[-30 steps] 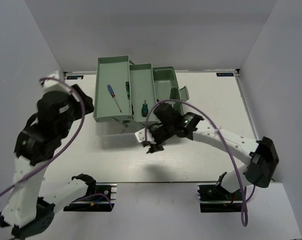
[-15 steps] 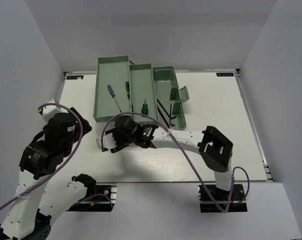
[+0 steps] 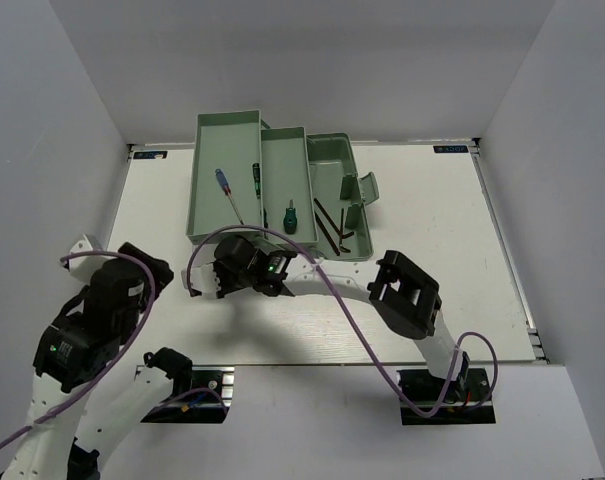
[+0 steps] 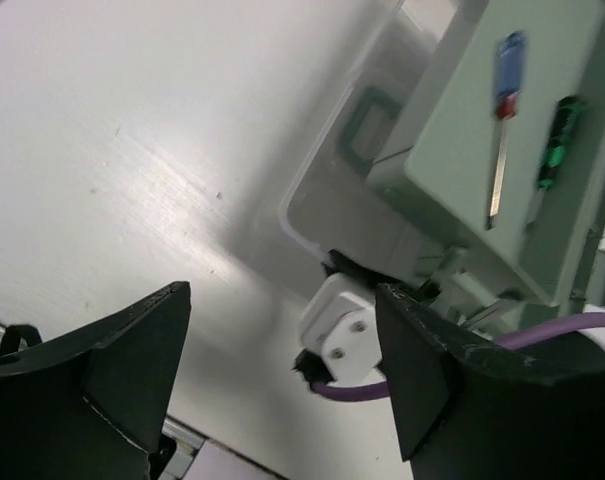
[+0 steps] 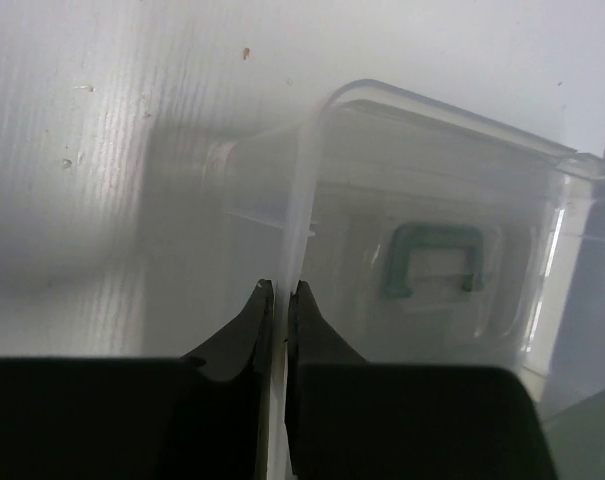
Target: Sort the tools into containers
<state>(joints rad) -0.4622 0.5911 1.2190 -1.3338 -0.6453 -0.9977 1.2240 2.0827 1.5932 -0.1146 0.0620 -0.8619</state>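
At the near-left corner of the table (image 3: pixel 432 250), the left gripper (image 4: pixel 282 296) hangs above the bare surface with its jaws spread wide and nothing between them. It faces the toolbox (image 3: pixel 327 152).

A little farther in, the right gripper (image 5: pixel 280 293) is pinched almost closed on the rim of the translucent lid (image 5: pixel 432 170). The thin clear edge sits between its fingertips (image 5: pixel 257 305). The lid lies flat on the table, against the near end of the trays, with its mint-green handle (image 5: pixel 437 258) showing through the plastic.

Beyond it the toolbox stands open at the far edge of the table, left of the middle, with the long sides of its compartments running near to far.

- **Left tray** (image 3: pixel 204 150): holds both slim drivers.
  - The blue-handled screwdriver (image 3: pixel 227 193) lies slightly slantwise, handle towards the far edge and tip towards the near right.
  - The dark green-handled screwdriver (image 3: pixel 254 178) lies straight along the tray's right wall, handle far.
- **Middle tray** (image 3: pixel 282 150): the stubby screwdriver (image 3: pixel 290 214) rests at the near end, lengthwise near to far. I cannot tell which end is its tip.
- **Deep base** (image 3: pixel 332 160): on the right, the hex keys (image 3: pixel 334 226) lie together, their long legs slanting from far left to near right.
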